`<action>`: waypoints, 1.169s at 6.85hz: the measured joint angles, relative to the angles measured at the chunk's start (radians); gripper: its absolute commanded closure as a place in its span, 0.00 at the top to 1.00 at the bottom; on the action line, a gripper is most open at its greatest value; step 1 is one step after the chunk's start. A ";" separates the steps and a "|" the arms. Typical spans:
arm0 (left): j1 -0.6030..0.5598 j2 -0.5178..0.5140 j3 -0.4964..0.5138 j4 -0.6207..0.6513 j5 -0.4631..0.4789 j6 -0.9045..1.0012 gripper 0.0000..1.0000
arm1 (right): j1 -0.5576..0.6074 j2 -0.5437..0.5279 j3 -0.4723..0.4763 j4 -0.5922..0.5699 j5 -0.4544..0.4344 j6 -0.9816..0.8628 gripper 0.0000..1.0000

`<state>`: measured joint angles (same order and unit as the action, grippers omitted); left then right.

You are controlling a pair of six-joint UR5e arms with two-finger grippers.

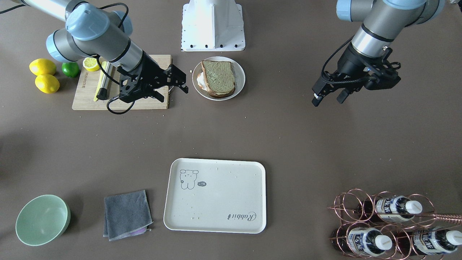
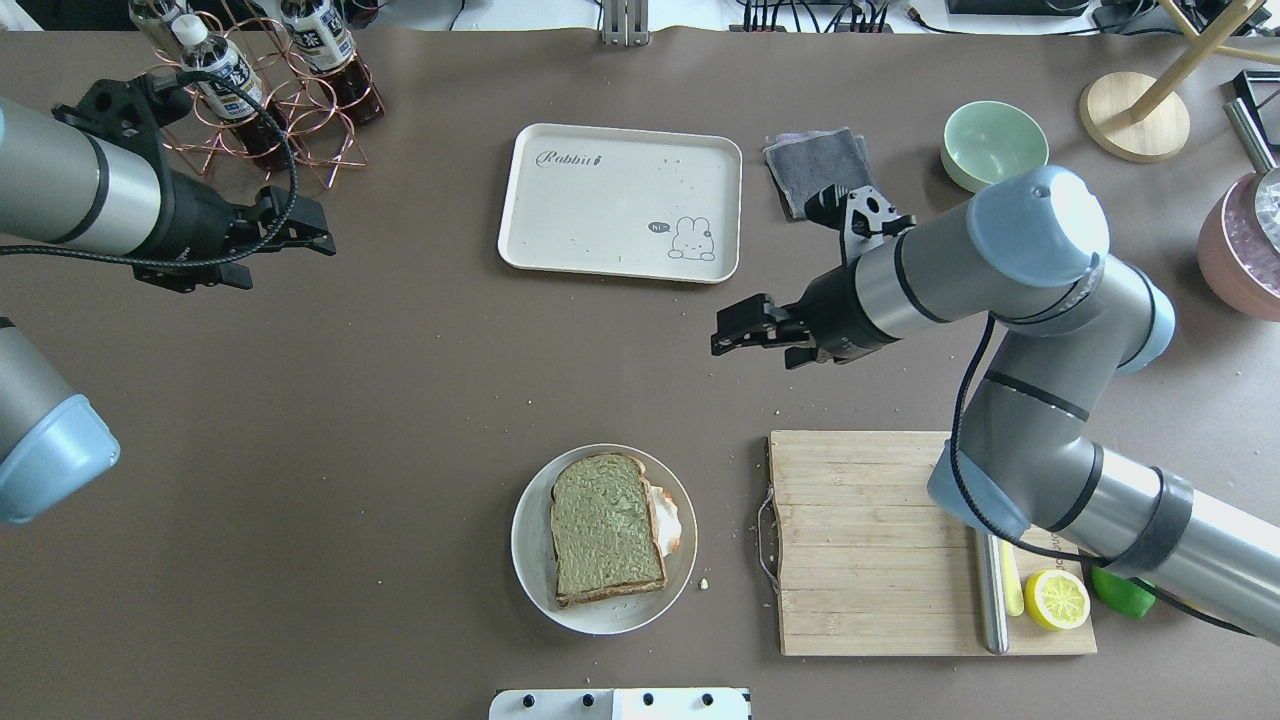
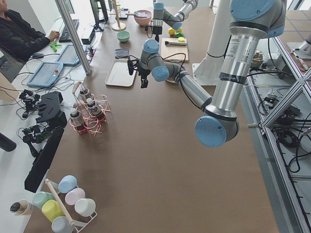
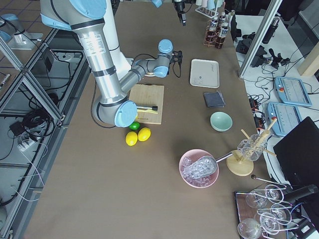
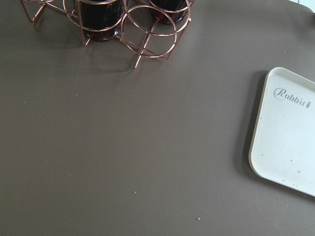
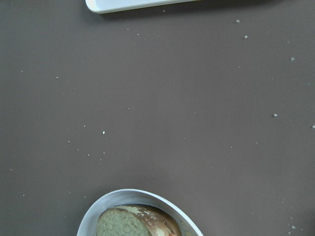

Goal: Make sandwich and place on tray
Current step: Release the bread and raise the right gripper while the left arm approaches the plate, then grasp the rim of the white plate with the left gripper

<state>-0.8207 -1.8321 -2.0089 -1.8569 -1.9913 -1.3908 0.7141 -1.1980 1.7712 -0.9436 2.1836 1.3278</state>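
The sandwich (image 2: 606, 530) lies assembled on the round white plate (image 2: 528, 560): a green-tan top slice, the fried egg (image 2: 668, 522) peeking out on the cutting-board side, and a lower crust showing beneath. The cream tray (image 2: 620, 200) sits well beyond the plate, bare but for crumbs.

I judge the stack light, soft and loose. Nothing binds the layers, the egg looks slick, and a hard pinch would crush the bread. The safest hold is probably across both slices at the firmer dark crust, squeezing top to bottom so the layers stay together.

The right gripper (image 2: 728, 330) hangs between plate and tray, jaws apart and empty. The left gripper (image 1: 328, 101) hovers well off from the plate, also spread and holding nothing.

The overhead view shows the egg's orange yolk edge and the whole top slice. The right wrist camera catches only a crust end, the plate's rim and a sliver of tray. The front-facing view shows the gap between the left fingers plainly.
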 measured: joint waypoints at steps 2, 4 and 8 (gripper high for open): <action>0.175 -0.027 -0.022 -0.001 0.143 -0.136 0.97 | 0.166 -0.089 -0.006 -0.002 0.131 -0.115 0.99; 0.387 -0.044 -0.041 0.001 0.329 -0.246 0.96 | 0.270 -0.158 -0.008 0.000 0.191 -0.177 0.99; 0.581 -0.054 0.018 -0.004 0.498 -0.308 0.64 | 0.314 -0.213 -0.005 0.008 0.202 -0.205 0.99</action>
<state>-0.2401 -1.8864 -1.9913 -1.8614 -1.4932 -1.6987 1.0286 -1.4107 1.7661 -0.9352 2.3856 1.1232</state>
